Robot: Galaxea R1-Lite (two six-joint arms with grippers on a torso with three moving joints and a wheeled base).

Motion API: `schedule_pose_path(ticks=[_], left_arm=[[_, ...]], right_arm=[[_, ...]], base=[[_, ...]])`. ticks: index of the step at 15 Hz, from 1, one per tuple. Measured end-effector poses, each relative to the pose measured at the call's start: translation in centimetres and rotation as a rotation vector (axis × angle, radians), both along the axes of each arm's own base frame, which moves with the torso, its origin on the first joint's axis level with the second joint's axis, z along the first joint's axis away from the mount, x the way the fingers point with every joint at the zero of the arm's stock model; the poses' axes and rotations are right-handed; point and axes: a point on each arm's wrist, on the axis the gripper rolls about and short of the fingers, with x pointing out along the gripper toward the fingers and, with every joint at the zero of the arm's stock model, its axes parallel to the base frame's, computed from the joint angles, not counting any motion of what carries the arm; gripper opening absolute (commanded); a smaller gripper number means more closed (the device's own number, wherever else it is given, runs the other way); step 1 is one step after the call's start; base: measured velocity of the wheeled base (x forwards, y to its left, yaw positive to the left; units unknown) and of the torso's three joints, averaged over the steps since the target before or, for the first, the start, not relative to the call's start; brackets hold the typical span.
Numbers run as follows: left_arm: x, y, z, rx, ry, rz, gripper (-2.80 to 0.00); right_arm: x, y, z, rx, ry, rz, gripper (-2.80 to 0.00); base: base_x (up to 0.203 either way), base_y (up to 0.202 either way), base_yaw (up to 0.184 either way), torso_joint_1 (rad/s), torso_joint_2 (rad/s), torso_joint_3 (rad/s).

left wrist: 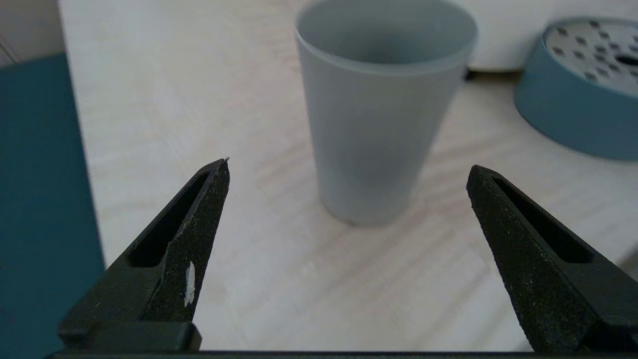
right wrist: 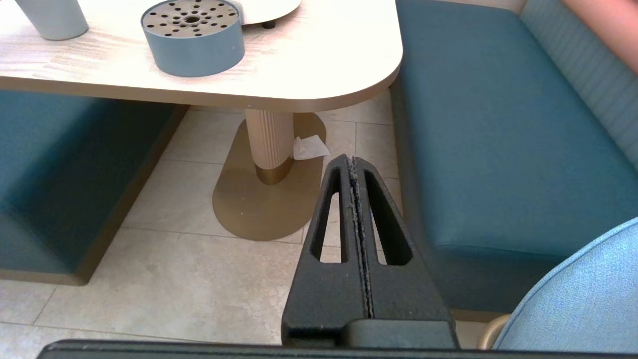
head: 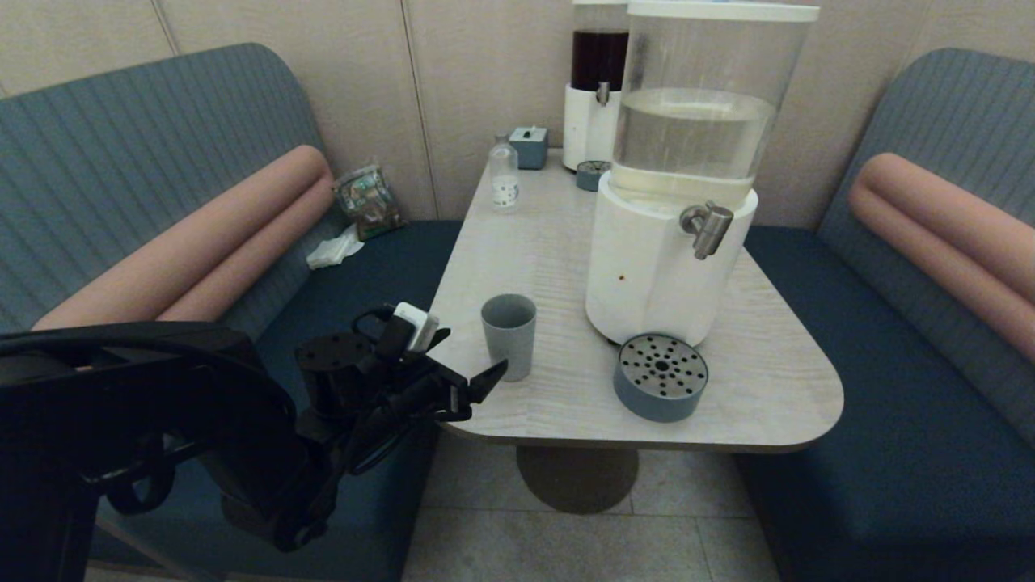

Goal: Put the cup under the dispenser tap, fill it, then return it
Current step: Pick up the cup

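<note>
The grey-blue cup (head: 509,335) stands upright and empty on the table, left of the large dispenser's white base (head: 647,275). The brushed-metal dispenser tap (head: 709,226) juts out above the round perforated drip tray (head: 661,376). My left gripper (head: 475,360) hovers at the table's near-left edge, open, just short of the cup. In the left wrist view the cup (left wrist: 379,114) stands ahead of the gripper (left wrist: 349,166), beyond the spread fingertips and apart from both. My right gripper (right wrist: 351,159) is shut on nothing, parked high over the floor beside the right bench.
A slimmer dark-tank dispenser (head: 597,89), a small clear bottle (head: 504,178), a small box (head: 530,147) and a second tray (head: 593,174) stand at the table's far end. Blue benches (head: 873,323) flank the table (head: 776,380). The table's pedestal (right wrist: 269,139) rises from the tiled floor.
</note>
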Motion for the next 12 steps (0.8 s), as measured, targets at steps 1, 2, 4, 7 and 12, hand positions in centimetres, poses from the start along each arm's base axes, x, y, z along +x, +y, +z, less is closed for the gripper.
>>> schedule_pose_path(ticks=[1, 2, 4, 7, 12], left_arm=[[0.1, -0.1, 0.0, -0.002, -0.005, 0.0, 0.0], [0.2, -0.3, 0.0, -0.002, -0.008, -0.005, 0.0], [0.4, -0.7, -0.2, -0.004, -0.01, -0.012, 0.0], [0.8, -1.1, -0.5, -0.005, -0.016, -0.006, 0.0], [1.3, -1.6, -0.6, -0.009, -0.028, -0.005, 0.0]], right_arm=[[0.0, 0.0, 0.0, 0.0, 0.0, 0.0, -2.8], [0.0, 0.0, 0.0, 0.0, 0.0, 0.0, -2.8], [0.0, 0.0, 0.0, 0.0, 0.0, -0.001, -2.8], [0.0, 0.0, 0.0, 0.0, 0.0, -0.001, -2.8], [0.0, 0.0, 0.0, 0.0, 0.0, 0.0, -2.8]], base=[[0.0, 0.0, 0.0, 0.0, 0.0, 0.0], [0.0, 0.0, 0.0, 0.0, 0.0, 0.0], [0.0, 0.0, 0.0, 0.0, 0.0, 0.0], [0.0, 0.0, 0.0, 0.0, 0.0, 0.0], [0.0, 0.0, 0.0, 0.0, 0.0, 0.0]])
